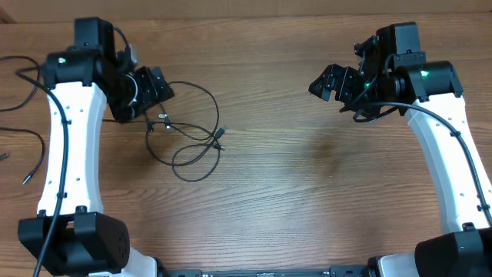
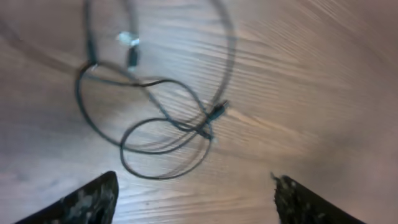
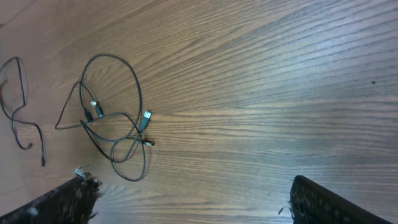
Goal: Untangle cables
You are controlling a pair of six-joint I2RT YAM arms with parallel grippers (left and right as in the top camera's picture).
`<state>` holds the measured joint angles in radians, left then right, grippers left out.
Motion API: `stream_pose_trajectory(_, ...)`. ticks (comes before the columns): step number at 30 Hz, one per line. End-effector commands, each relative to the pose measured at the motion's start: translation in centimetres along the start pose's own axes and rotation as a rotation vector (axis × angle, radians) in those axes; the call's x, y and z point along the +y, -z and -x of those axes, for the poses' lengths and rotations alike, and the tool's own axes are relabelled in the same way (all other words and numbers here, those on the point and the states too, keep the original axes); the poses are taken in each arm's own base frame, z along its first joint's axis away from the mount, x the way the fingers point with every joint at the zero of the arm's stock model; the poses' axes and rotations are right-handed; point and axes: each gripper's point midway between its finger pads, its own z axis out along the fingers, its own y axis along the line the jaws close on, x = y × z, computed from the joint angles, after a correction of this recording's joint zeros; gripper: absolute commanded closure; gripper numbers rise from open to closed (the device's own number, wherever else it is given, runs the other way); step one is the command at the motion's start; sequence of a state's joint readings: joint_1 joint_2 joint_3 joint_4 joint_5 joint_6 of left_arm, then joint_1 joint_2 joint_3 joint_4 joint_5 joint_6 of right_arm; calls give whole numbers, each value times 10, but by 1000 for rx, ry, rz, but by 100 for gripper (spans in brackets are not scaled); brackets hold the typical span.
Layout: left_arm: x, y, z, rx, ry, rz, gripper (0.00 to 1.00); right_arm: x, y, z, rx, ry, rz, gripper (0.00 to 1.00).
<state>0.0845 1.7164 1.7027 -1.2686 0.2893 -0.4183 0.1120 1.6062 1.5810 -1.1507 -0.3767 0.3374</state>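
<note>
A tangle of thin black cables [image 1: 220, 136] with small silvery plug ends lies in loose overlapping loops on the wooden table, left of centre. My left gripper [image 1: 156, 87] is open and empty, just left of and above the tangle. In the left wrist view the cables [image 2: 210, 122] lie ahead of the open fingers [image 2: 193, 202], apart from them. My right gripper [image 1: 327, 81] is open and empty at the far right, well away from the tangle. The right wrist view shows the cables [image 3: 145, 118] ahead of its left finger.
More thin black cords [image 1: 29, 77] lie at the table's left edge behind the left arm; one also shows in the right wrist view [image 3: 23, 81]. The arms' white links and black bases stand at the front left and front right.
</note>
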Motion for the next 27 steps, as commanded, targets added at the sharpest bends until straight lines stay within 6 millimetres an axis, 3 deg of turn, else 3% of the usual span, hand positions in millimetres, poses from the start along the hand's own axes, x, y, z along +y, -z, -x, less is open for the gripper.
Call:
stream_pose_trajectory(1,51,-35,-8,-22,384,176,18,-3,0,-1,0,31,-11,3)
stream_pose_trajectory(3,80,-64,-12,-80,591,253,23,-3,0,-2,1,30,-12,3)
stream_pose_trajectory(6,101,-100,-8,-164,645,254,37,-5,0,-5,16,23,-18,3)
stream_pose_trajectory(8,110,-108,1,-241,635,261,42,-5,0,-6,20,21,-19,3)
stream_pose_trajectory(10,117,-117,6,-288,630,258,55,-6,0,-8,26,19,-22,3)
stream_pose_trajectory(11,119,-119,10,-319,626,257,68,-6,0,-8,28,18,-23,3)
stream_pose_trajectory(12,120,-119,13,-337,624,254,88,-6,0,-8,28,18,-23,3)
stream_pose_trajectory(13,118,-119,17,-347,623,242,96,-6,0,-8,28,18,-23,3)
stream_pose_trajectory(15,99,-119,32,-363,521,155,96,-6,0,-8,28,18,-23,3)
stream_pose_trajectory(17,91,-120,32,-339,483,121,92,-6,0,-8,29,27,-23,3)
stream_pose_trajectory(18,94,-121,27,-323,487,136,66,-6,0,-8,28,37,-23,2)
stream_pose_trajectory(19,97,-121,26,-322,483,155,46,-6,0,-8,29,37,-23,2)
stream_pose_trajectory(21,111,-121,22,-332,490,230,33,-6,0,-8,29,40,-22,2)
stream_pose_trajectory(24,120,-131,12,-287,498,272,32,-6,0,-9,29,39,-22,2)
stream_pose_trajectory(27,125,-151,22,-302,502,272,39,-6,0,-10,33,38,-24,2)
